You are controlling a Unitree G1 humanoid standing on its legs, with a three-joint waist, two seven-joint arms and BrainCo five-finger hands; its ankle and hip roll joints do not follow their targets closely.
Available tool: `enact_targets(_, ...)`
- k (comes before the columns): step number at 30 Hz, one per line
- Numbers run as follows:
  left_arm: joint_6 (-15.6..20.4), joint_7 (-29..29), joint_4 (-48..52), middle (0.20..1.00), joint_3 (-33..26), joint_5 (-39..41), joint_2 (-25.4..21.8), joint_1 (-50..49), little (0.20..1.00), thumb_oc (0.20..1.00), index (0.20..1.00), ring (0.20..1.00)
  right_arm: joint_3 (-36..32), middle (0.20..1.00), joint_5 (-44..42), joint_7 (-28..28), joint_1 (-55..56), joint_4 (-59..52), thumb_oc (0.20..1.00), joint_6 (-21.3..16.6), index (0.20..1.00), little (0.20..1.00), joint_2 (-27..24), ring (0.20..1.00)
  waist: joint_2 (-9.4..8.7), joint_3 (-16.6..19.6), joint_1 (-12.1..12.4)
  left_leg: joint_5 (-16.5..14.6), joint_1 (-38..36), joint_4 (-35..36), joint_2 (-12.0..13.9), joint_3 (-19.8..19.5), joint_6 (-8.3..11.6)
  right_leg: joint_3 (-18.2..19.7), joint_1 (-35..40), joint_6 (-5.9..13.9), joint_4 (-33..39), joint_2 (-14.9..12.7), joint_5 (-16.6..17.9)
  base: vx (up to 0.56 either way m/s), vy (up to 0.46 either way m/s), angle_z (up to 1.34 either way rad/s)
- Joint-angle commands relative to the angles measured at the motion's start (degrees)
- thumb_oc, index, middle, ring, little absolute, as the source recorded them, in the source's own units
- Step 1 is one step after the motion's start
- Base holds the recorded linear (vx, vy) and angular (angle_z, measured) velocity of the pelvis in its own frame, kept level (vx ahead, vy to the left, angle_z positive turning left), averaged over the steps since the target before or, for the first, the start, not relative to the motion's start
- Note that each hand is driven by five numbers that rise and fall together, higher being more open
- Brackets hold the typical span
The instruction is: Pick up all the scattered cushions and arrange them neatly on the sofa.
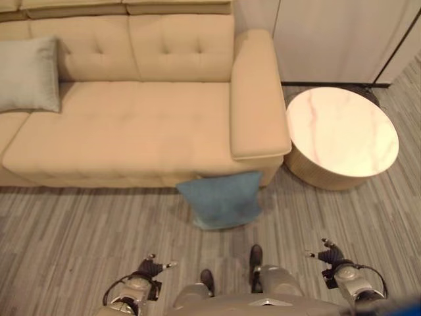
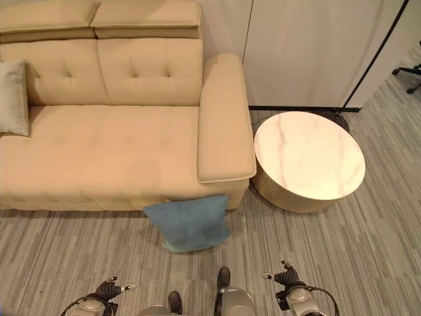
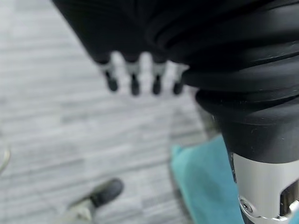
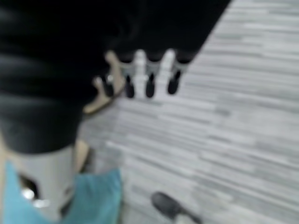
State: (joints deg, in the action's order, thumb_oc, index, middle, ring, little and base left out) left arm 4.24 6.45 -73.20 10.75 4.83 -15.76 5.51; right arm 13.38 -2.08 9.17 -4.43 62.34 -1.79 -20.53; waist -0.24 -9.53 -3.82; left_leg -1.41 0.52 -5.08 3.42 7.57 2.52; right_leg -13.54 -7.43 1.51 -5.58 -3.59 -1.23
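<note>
Leaning against the sofa front at lower centre of the head views, the blue cushion rests on the floor. We judge it light, soft and squashy, best pinched along its top edge or squeezed between both palms. Our left hand and right hand hang empty, fingers straight and apart. A grey cushion already sits upper left.

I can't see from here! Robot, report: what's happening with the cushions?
Left hand and right hand open, empty, well above the floor. Blue cushion on floor against the sofa front; grey cushion already on the seat. Path clear.
</note>
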Motion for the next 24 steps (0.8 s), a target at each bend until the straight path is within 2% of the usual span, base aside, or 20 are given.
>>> enact_targets(1, 0.53, 0.11, 0.52, 1.0, -0.12, -2.15, -1.63, -0.17, 1.0, 1.0, 1.0, 1.0, -0.02, 1.0, -1.08, 0.8, 0.19, 1.19, 1.0, -1.9, 1.0, 1.0, -0.59, 1.0, -5.07, 0.06, -1.1, -5.18, 6.0, -14.58, 1.09, 2.53, 2.59, 1.89, 1.94, 2.9, 6.07, -1.13, 0.56, 0.03, -0.203, 0.74)
enact_targets(3, 0.47, 0.27, 0.89, 1.0, 0.31, -1.75, -1.35, 0.27, 1.0, 1.0, 1.0, 1.0, -0.14, 1.0, -1.67, 0.73, 0.29, 1.81, 1.0, -1.76, 1.0, 1.0, -0.78, 1.0, -5.31, -0.33, -0.9, -4.18, 8.1, -16.36, 1.78, 2.39, 2.36, 1.45, 3.36, 2.31, 6.77, -0.87, -0.22, 0.07, -0.078, 0.42)
enact_targets(4, 0.47, 0.23, 1.16, 1.0, 0.6, -1.76, -1.22, 0.4, 1.0, 1.0, 1.0, 1.0, -0.17, 1.0, -1.82, 0.7, 0.36, 2.19, 1.0, -1.67, 1.0, 1.0, -0.91, 1.0, -5.3, -0.43, -0.66, -4.97, 8.78, -14.82, 1.9, 2.7, 1.97, 1.31, 4.23, 2.49, 7.21, -0.78, -0.63, 0.11, -0.019, 0.16)
enact_targets(6, 0.43, 0.11, 1.29, 1.0, 0.83, -1.84, -1.14, 0.46, 1.0, 1.0, 1.0, 1.0, -0.16, 1.0, -1.87, 0.7, 0.41, 2.47, 1.0, -1.63, 1.0, 1.0, -0.88, 1.0, -5.43, 0.02, -0.6, -4.4, 9.2, -12.08, 1.46, 2.74, 1.66, 1.25, 4.45, 2.78, 7.71, -0.92, -0.69, 0.11, 0.016, 0.21)
enact_targets(8, 0.37, -0.08, 1.32, 1.0, 1.33, -1.98, -0.93, 0.28, 1.0, 1.0, 1.0, 1.0, 0.07, 1.0, -1.43, 0.73, 0.63, 3.01, 1.0, -1.46, 1.0, 1.0, -0.88, 1.0, -4.8, 0.33, 0.14, -1.15, 9.93, -5.36, 0.98, 1.62, 1.93, 1.49, 5.25, 3.1, 8.1, -0.26, -1.19, 0.2, 0.086, 0.22)
enact_targets(9, 0.57, 0.04, 1.21, 1.0, 1.58, -1.57, -0.76, 0.08, 1.0, 1.0, 1.0, 1.0, 0.4, 1.0, -1.1, 1.05, 0.23, 3.88, 1.0, -1.4, 1.0, 1.0, -0.87, 1.0, -3.95, 0.27, 0.95, 2.32, 12.29, -0.76, 0.77, -0.12, 2.8, 2.3, 6.14, 3.19, 7.98, 0.49, -2.32, 0.18, 0.106, 0.05)
enact_targets(10, 0.57, 0.04, 1.2, 1.0, 1.58, -1.57, -0.76, 0.08, 1.0, 1.0, 1.0, 1.0, 0.41, 1.0, -1.1, 1.05, 0.22, 3.9, 1.0, -1.42, 1.0, 1.0, -0.87, 1.0, -4.0, 0.21, 0.97, 2.4, 12.08, -0.56, 0.72, -0.08, 2.81, 2.32, 6.24, 3.2, 7.96, 0.43, -2.39, 0.28, 0.192, 0.01)
enact_targets(11, 0.45, -0.16, 0.89, 1.0, 1.19, -0.89, -0.58, -0.43, 1.0, 1.0, 1.0, 1.0, 0.52, 1.0, -0.69, 0.86, 0.23, 4.24, 1.0, -1.25, 1.0, 1.0, -0.56, 1.0, -3.23, 0.56, 1.56, 3.78, 12.17, 2.87, 1.11, -1.48, 3.08, 3.29, 7.17, 3.41, 7.73, 1.02, -3.39, 0.23, 0.168, -0.1)
enact_targets(13, 0.19, -0.24, 0.21, 1.0, 0.68, -1.12, -0.67, -1.11, 1.0, 1.0, 1.0, 1.0, 0.4, 1.0, 0.15, 0.75, 0.76, 4.76, 1.0, -1.13, 1.0, 1.0, -0.2, 1.0, -2.92, 1.04, 1.75, 5.18, 10.59, 4.18, 0.89, -2.12, 3.06, 3.65, 7.51, 3.66, 7.05, 0.88, -3.61, 0.27, 0.2, -0.47)
enact_targets(16, 0.09, -0.33, -0.23, 1.0, 0.29, -1.54, -0.9, -1.47, 1.0, 1.0, 1.0, 1.0, 0.41, 1.0, 0.35, 0.66, 0.63, 4.91, 1.0, -1.04, 1.0, 1.0, 0.25, 1.0, -3.36, 1.42, 1.88, 4.73, 9.55, 4.33, 0.41, -1.21, 2.51, 4.47, 7.64, 4.07, 6.85, -0.01, -3.58, 0.17, 0.17, -0.58)
enact_targets(17, 0.07, -0.38, -0.53, 1.0, -0.15, -1.56, -1.34, -1.35, 1.0, 1.0, 1.0, 1.0, 0.42, 1.0, 0.55, 0.63, 0.46, 4.87, 1.0, -0.99, 1.0, 1.0, 0.65, 1.0, -3.94, 1.48, 2.2, 3.75, 9.6, 2.89, 0.02, -0.28, 1.93, 4.52, 7.49, 4.96, 5.87, -1.32, -3.88, 0.14, 0.176, -0.22)
enact_targets(21, -0.11, 0.13, 0.11, 1.0, -1.4, -0.9, -3.43, -0.94, 1.0, 1.0, 1.0, 1.0, 0.02, 1.0, 0.17, 0.01, 0.15, 3.56, 1.0, -0.83, 1.0, 1.0, 1.15, 1.0, -4.98, 1.26, 3.15, -0.65, 10.15, -2.21, -1.0, 1.64, -0.07, 4.54, 5.4, 6.08, -0.79, -4.9, -4.44, 0.13, 0.187, -0.33)
enact_targets(24, -0.07, 0.42, 0.27, 1.0, -2.28, -0.3, -4.64, -0.92, 1.0, 1.0, 1.0, 1.0, 0.06, 1.0, -0.25, -0.01, -0.49, 2.64, 1.0, -0.96, 1.0, 1.0, 1.22, 1.0, -5.04, 0.68, 3.15, -2.16, 9.93, -3.79, -0.89, 2.12, -1.17, 5.52, 2.65, 6.64, -5.11, -5.54, -3.43, 0.08, 0.076, -0.12)
